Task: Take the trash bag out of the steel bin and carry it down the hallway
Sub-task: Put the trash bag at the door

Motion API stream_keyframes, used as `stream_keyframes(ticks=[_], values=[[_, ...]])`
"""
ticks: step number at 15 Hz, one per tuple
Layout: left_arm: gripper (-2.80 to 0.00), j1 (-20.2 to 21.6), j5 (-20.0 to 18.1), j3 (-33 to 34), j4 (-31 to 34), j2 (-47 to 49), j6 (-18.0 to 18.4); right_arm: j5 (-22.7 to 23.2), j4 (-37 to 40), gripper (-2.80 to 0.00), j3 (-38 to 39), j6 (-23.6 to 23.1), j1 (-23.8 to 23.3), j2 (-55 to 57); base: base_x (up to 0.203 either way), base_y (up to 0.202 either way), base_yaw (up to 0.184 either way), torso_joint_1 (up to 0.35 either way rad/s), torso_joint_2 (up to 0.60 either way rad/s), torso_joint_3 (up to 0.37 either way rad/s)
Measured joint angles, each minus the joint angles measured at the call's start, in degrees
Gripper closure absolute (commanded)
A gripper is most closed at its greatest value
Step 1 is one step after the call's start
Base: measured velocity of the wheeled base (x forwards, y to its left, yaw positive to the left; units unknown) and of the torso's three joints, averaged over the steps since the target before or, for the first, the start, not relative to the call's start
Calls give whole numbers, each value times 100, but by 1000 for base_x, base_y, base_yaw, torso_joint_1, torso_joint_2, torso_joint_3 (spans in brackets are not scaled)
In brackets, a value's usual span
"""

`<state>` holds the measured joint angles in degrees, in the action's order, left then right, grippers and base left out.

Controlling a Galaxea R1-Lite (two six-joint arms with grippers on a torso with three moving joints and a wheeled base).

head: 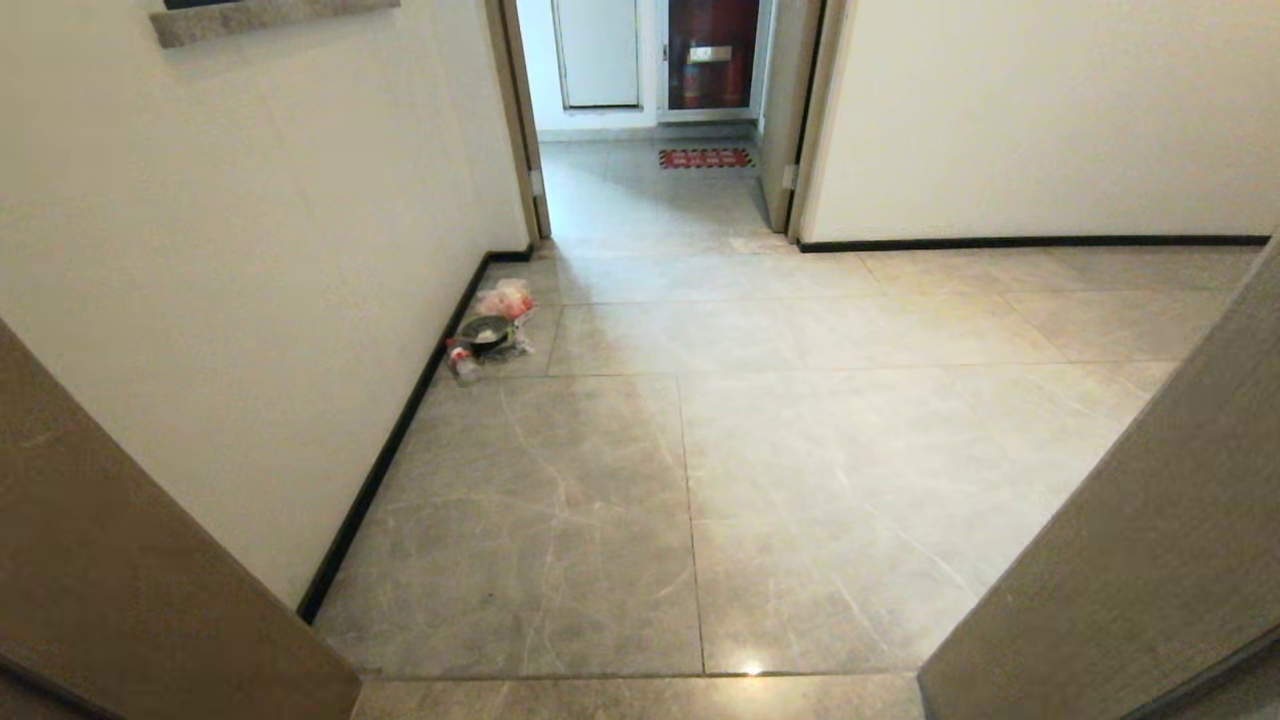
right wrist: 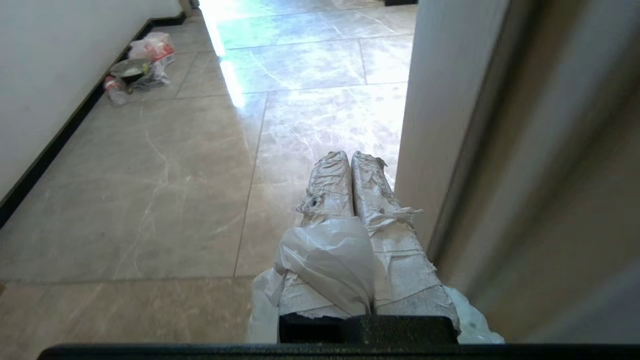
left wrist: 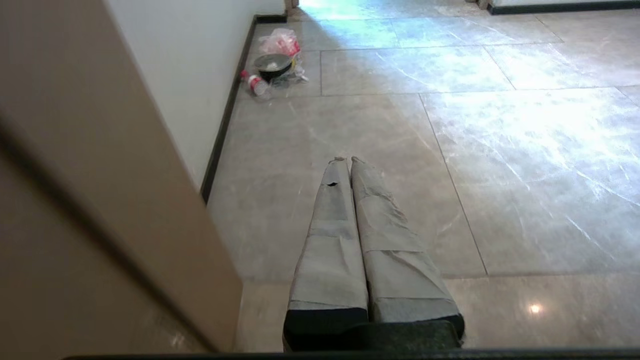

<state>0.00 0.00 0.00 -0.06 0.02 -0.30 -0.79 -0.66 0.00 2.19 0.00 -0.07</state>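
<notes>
From the head, the hallway (head: 760, 420) runs straight ahead through the doorway. Left gripper (left wrist: 345, 160) is clenched and empty. Right gripper (right wrist: 350, 155) is clamped on the trash bag (right wrist: 330, 260), draped over its fingers

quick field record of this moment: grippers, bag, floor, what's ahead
left gripper: shut, empty, level over the floor
right gripper: shut on the trash bag, white plastic bunched between the fingers
hallway: grey tiled floor, framed by brown door frames
litter: red-and-white bag, dark bowl and bottle by the left wall
ahead: open doorway with a red mat
</notes>
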Motion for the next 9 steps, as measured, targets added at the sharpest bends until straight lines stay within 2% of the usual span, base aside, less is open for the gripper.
stream_keyframes(ticks=[9], values=[[0,0,-2,0,-4,0,0,0,0,0,0,0,-2,0,179,0,-1,2,2,3]])
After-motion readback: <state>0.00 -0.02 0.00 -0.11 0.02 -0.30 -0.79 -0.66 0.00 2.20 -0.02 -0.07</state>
